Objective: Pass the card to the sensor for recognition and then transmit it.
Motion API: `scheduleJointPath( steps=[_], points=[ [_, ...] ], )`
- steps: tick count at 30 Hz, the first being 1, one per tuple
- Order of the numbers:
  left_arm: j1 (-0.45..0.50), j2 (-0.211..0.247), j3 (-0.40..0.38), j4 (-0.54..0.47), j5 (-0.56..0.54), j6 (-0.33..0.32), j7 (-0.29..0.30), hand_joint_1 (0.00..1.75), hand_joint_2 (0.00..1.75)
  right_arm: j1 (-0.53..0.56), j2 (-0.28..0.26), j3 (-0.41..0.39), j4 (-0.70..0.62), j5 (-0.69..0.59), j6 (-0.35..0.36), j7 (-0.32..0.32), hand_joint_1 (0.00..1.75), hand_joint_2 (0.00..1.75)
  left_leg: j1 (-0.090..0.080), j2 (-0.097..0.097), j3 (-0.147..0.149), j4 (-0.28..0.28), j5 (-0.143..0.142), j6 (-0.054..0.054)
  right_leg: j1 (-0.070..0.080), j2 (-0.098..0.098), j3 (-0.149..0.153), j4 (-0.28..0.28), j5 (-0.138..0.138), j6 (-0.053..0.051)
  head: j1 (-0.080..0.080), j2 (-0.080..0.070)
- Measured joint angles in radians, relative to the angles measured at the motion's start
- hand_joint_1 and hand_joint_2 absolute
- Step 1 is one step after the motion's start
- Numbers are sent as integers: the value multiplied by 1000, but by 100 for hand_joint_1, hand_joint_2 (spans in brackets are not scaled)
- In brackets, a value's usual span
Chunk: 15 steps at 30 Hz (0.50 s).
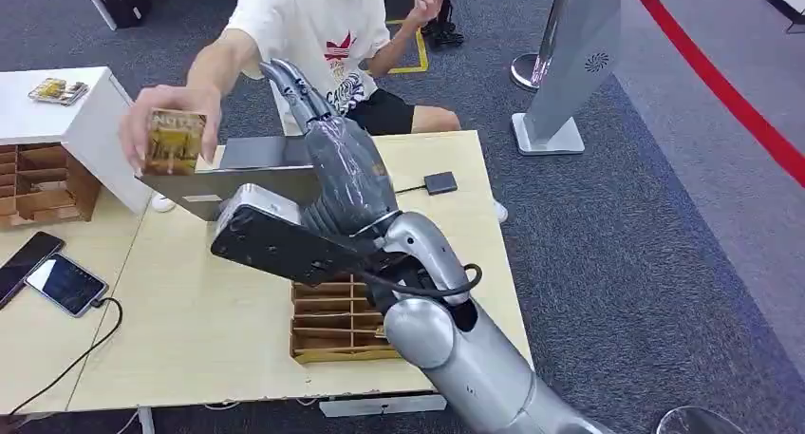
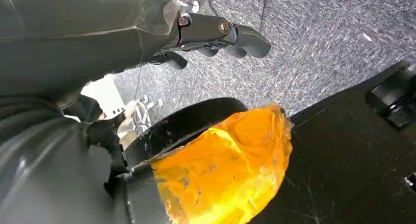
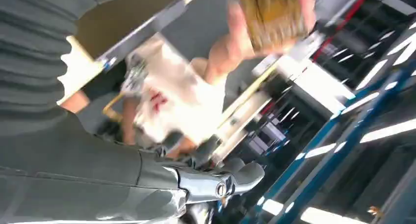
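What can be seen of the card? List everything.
The card is a small, flat, roughly square piece with a gold-yellow printed face and faint pale lettering along its top edge; its material cannot be told. It is upright, facing the head camera, raised above the left end of the table. A person's hand grips it, fingers at its sides. The robot's right hand is apart from it. In the right wrist view it shows as a blurred golden patch.

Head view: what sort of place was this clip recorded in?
Probably an indoor lab or demo area in an office-like space. A light wooden table stands on grey carpet, with a stanchion base and red barrier belt behind. A seated person holds a card.
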State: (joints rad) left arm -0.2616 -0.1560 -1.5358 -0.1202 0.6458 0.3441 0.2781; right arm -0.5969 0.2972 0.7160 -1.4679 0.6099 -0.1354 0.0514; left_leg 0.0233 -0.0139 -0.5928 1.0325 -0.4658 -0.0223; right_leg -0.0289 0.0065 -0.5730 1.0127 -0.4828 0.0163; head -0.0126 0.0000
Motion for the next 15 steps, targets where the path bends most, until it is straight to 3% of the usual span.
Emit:
scheduleJointPath(
  steps=[4, 8, 15],
  points=[
    [1, 2, 0, 0, 23, 21, -8, 0, 0, 46, -9, 0, -43, -245, 46, -79, 0, 0, 0, 0, 0, 0, 0, 0, 0, 0, 0, 0, 0, 0, 0, 0],
    [5, 3, 0, 0, 44, 34, -11, 0, 0, 96, -36, -1, -78, -406, 75, -136, 0, 0, 0, 0, 0, 0, 0, 0, 0, 0, 0, 0, 0, 0, 0, 0],
    [19, 8, 13, 0, 89, 53, -29, 0, 0, 174, -91, -1, -103, -468, 84, -170, 0, 0, 0, 0, 0, 0, 0, 0, 0, 0, 0, 0, 0, 0, 0, 0]
  ],
)
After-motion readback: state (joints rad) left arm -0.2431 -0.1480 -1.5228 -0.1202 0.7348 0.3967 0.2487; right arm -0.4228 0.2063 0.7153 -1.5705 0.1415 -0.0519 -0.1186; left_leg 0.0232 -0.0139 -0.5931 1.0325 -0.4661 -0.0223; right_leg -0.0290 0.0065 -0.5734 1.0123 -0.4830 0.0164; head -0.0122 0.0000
